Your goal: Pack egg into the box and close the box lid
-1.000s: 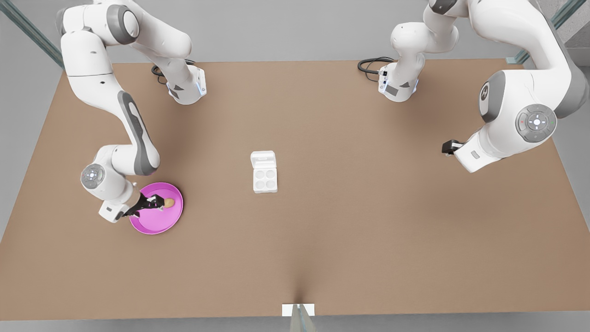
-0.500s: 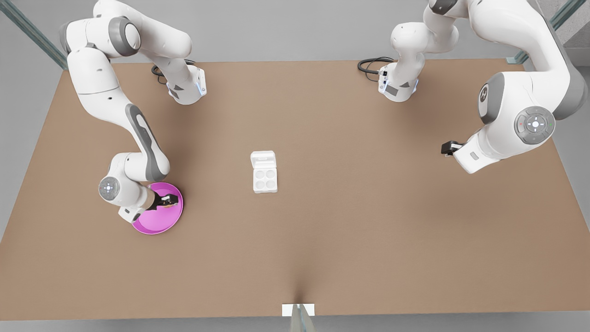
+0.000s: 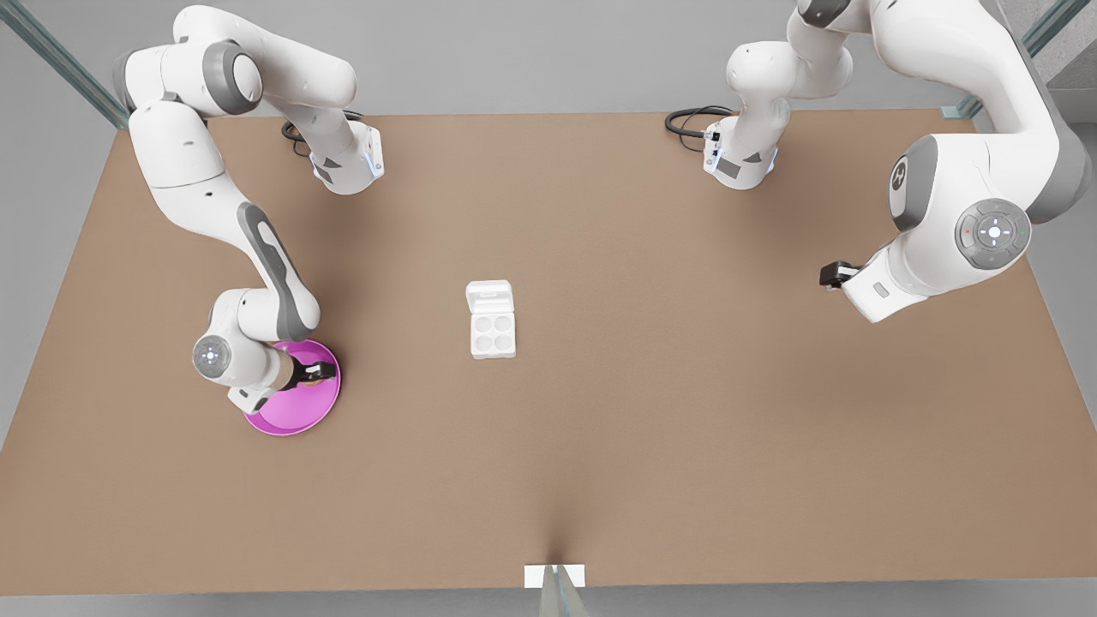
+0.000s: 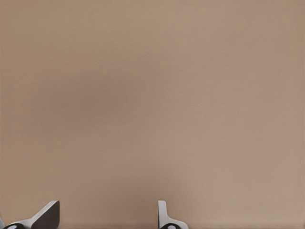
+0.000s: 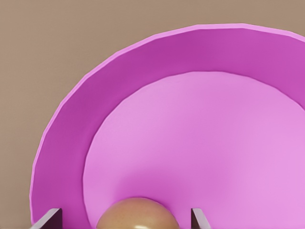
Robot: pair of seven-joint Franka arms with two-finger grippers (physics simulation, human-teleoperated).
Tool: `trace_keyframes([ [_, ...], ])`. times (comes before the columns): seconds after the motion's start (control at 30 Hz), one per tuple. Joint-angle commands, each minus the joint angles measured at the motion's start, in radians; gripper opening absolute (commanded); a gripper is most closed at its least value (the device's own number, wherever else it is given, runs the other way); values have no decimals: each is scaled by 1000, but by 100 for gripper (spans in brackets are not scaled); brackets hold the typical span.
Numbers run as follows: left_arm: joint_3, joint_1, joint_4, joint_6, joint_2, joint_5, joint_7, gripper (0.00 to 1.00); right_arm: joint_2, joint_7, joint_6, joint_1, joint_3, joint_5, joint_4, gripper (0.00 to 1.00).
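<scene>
Since a second ago the right gripper (image 3: pixel 324 370) has swung in over the pink plate (image 3: pixel 276 416) at the front view's left and now covers the spot where the egg (image 5: pixel 137 213) lay in plain sight. Its fingers (image 5: pixel 47 220) stand apart on either side of the egg, not pressed to it. The egg sits on the plate near the rim; its long axis cannot be told.

The left gripper (image 3: pixel 828 274) waits over the bare table (image 3: pixel 686 428) at the front view's right, barely moved, fingers (image 4: pixel 47 215) spread and holding nothing.

One box (image 3: pixel 492 320) lies mid-table, unmoved, four cups empty. Its one lid (image 3: pixel 489 297) stands tilted up, open on the far side, long axis running away from the camera.
</scene>
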State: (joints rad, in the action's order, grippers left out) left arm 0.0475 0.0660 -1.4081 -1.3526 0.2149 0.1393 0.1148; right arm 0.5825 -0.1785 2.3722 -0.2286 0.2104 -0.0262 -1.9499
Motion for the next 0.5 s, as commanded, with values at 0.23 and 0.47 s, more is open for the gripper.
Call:
trace_keyframes([
  [0.23,0,0,0,10,-2,0,0,100,8,19,15,-8,0,0,-3,100],
  [0.47,0,0,-2,16,0,0,0,100,-1,19,36,-18,1,-1,-47,100],
])
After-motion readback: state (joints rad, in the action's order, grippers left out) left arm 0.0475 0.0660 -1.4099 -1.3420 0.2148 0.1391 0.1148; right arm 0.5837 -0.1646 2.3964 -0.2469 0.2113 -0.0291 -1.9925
